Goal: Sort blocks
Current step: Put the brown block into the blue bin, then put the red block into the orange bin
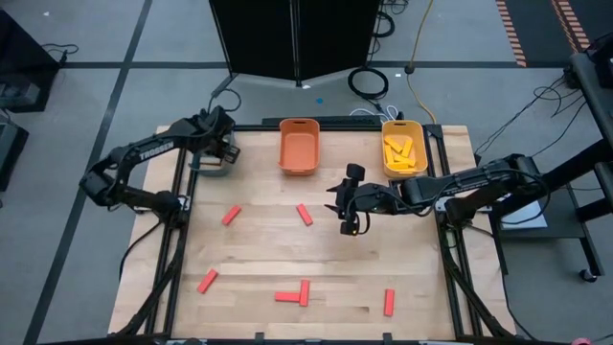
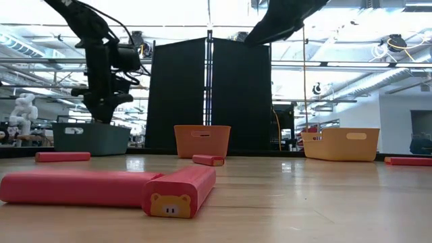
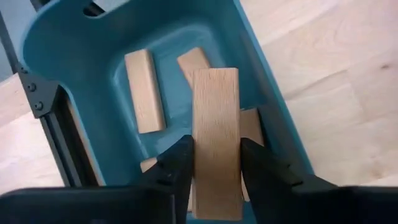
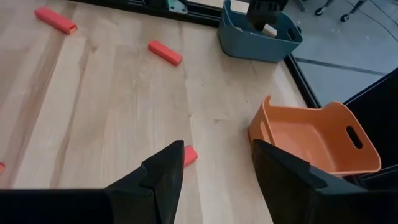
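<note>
My left gripper (image 1: 222, 149) hangs over the teal bin (image 1: 209, 168) at the table's far left, shut on a tan wooden block (image 3: 214, 124). Under it, several tan blocks (image 3: 144, 90) lie on the bin's floor. My right gripper (image 1: 340, 206) hovers open above the middle of the table, and a red block (image 4: 189, 155) lies on the wood just ahead of its fingers. More red blocks (image 1: 231, 215) lie flat about the table. Yellow blocks (image 1: 402, 151) lie in the yellow bin (image 1: 421, 134). My left gripper pinches the tan block by its two long sides (image 3: 198, 158) between its two fingers (image 3: 180, 163), which lie along the block. The fingers come steeply from above. The block is lifted clear, its free end (image 3: 214, 78) sticking out over the bin's inside.
An orange bin (image 1: 299, 146) stands at the far middle, between the teal bin and the yellow bin. Red blocks lie at the near left (image 1: 207, 280), near middle (image 1: 292, 295) and near right (image 1: 389, 302). A black frame rail (image 1: 182, 240) runs along the table's edges.
</note>
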